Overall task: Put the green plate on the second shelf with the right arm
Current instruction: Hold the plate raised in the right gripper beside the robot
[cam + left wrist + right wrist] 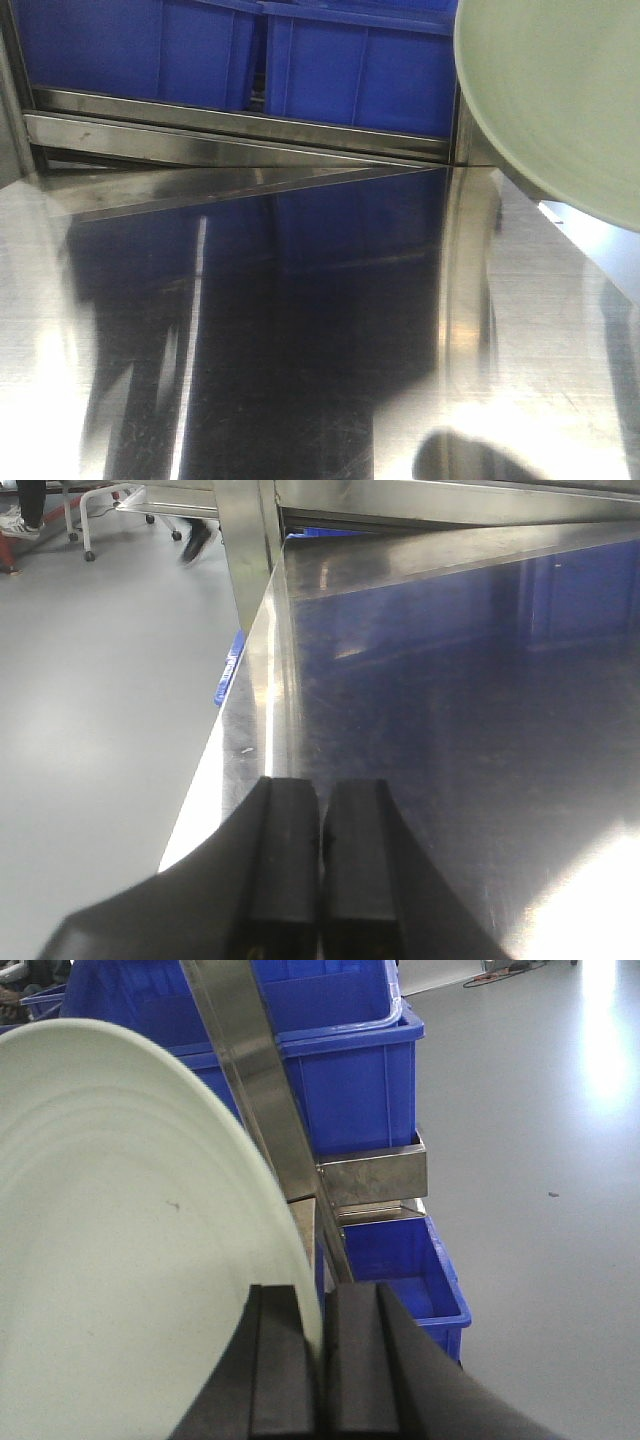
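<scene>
The right gripper pinches the rim of the green plate between its two black pads, one on the plate's face and the other behind the rim. In the right wrist view the plate fans out from that grip toward 10 o'clock and fills the left half. Past its edge a steel upright slants down from 12 o'clock, with blue bins stacked behind it and grey floor at 3 o'clock. In the front view the plate sits at 2 o'clock, over the right end of the shiny steel shelf. More blue bins run along 12 o'clock. The left gripper is pressed together with nothing between its pads — it hovers over the shelf's left edge.
</scene>
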`<act>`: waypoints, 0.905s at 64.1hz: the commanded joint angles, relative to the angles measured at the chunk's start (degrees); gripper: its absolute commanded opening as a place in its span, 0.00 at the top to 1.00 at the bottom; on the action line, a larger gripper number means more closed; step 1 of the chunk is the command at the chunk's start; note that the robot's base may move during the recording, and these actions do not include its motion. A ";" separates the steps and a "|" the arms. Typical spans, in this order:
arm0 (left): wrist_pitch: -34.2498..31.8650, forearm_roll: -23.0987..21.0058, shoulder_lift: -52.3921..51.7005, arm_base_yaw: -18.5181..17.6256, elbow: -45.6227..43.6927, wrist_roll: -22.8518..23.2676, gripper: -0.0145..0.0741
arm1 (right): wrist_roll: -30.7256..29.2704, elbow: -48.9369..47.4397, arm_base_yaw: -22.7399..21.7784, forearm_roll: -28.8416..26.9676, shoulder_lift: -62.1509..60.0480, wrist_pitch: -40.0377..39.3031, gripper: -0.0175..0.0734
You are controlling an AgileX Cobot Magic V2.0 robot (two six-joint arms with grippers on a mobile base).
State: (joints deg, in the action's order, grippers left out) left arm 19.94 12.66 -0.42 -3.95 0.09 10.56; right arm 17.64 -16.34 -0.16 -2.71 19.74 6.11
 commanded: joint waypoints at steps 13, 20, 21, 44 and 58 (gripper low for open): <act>-3.59 0.08 -1.12 -0.38 2.40 0.28 0.70 | 0.06 -1.90 -0.51 0.02 0.10 -5.70 0.75; -3.59 0.08 -1.12 -0.38 2.40 0.28 0.70 | 0.06 -1.90 -0.51 0.02 0.10 -5.70 0.75; -3.59 0.08 -1.12 -0.38 2.40 0.28 0.70 | 0.06 -1.90 -0.51 0.02 0.10 -5.70 0.75; -3.59 0.08 -1.12 -0.38 2.40 0.28 0.70 | 0.06 -1.90 -0.51 0.02 0.10 -5.70 0.75; -3.59 0.08 -1.12 -0.38 2.40 0.28 0.70 | 0.06 -1.90 -0.51 0.02 0.10 -5.70 0.75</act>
State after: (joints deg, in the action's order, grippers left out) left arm 19.94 12.66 -0.42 -3.95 0.09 10.56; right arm 17.64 -16.34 -0.16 -2.61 19.74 6.94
